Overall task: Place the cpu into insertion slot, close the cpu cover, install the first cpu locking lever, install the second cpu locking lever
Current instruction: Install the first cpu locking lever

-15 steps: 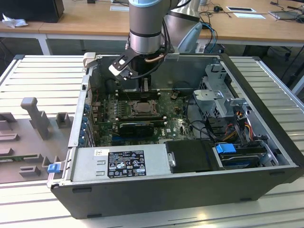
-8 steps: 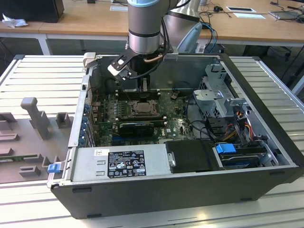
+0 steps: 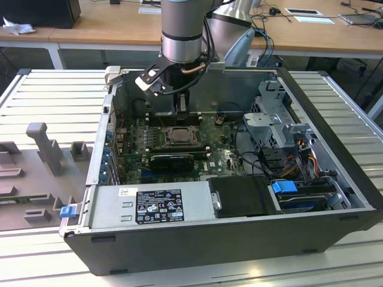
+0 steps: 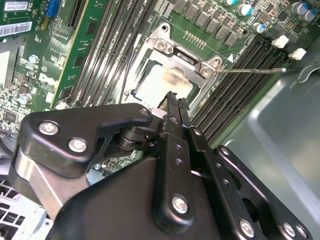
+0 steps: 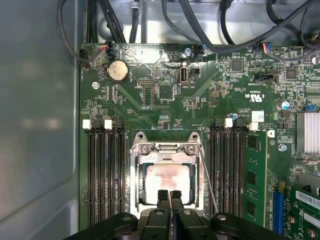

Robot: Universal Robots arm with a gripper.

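Open case (image 3: pixel 179 251) on slatted table (image 3: pixel 48 89). Arm (image 3: pixel 182 24) reaches down into it over the board (image 3: pixel 221 158). Gripper (image 4: pixel 174 97) hangs just above the slot (image 3: pixel 179 136), fingers pressed together, nothing pinched. Cover (image 5: pixel 165 148) lies flat on the slot. Cpu (image 5: pixel 165 180) sits in the slot, pale face showing through the cover's cut-out. Thin lever (image 5: pixel 209 180) angles away beside the slot.

The tool (image 4: pixel 176 101), fingers pressed together, hovers over the cpu (image 4: pixel 162 82) (pale, smudged), seemingly seated under the cpu cover (image 4: pixel 186 61).
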